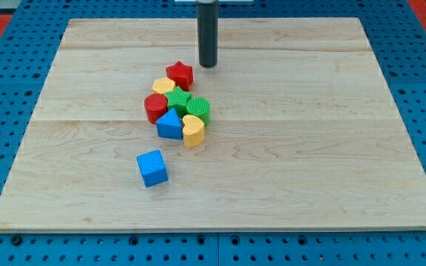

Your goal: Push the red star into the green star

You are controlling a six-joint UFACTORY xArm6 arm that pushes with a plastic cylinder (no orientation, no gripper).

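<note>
The red star lies at the top of a tight cluster of blocks left of the board's middle. The green star sits just below it, and the two look to be touching. My tip is the lower end of the dark rod. It stands just to the right of the red star and slightly above it in the view, with a small gap between them.
In the cluster are a yellow block, a red cylinder, a green cylinder, a blue triangular block and a yellow heart. A blue cube lies apart toward the view's bottom. The wooden board rests on a blue pegboard.
</note>
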